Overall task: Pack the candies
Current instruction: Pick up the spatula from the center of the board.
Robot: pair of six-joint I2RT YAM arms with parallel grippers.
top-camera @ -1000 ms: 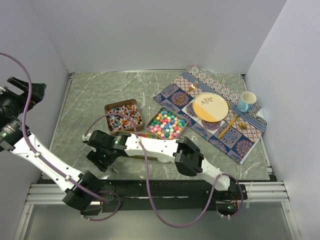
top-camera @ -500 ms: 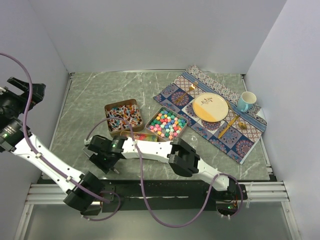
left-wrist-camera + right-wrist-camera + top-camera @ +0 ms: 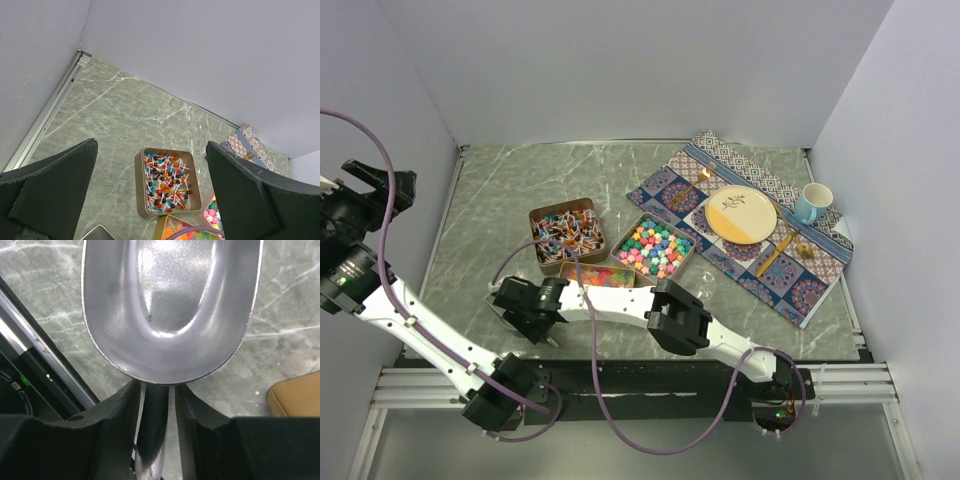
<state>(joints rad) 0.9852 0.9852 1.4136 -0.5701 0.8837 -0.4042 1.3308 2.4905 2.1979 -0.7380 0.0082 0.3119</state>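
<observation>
The candies lie in three copper tins. Stick sweets fill the left tin [image 3: 567, 233] [image 3: 167, 182], chunky pastel pieces the right tin [image 3: 654, 248], and small orange-pink pieces the tin [image 3: 597, 275] in front. My right gripper [image 3: 525, 312] [image 3: 157, 390] reaches across to the front left of the tins. It has closed in on the handle of a metal scoop [image 3: 170, 305], which is empty, with only thin slivers showing beside the handle. My left gripper [image 3: 375, 185] [image 3: 151, 150] hangs high at the far left, open and empty.
A patterned mat [image 3: 690, 170] at the right holds a plate [image 3: 741, 214], a blue cup [image 3: 812, 202] and gold cutlery [image 3: 782, 250]. A tan tin corner [image 3: 295, 397] lies right of the scoop. A metal rail [image 3: 620, 380] runs along the near table edge.
My right gripper has moved down, and its jaws have narrowed round the scoop handle. The left arm shifted slightly.
</observation>
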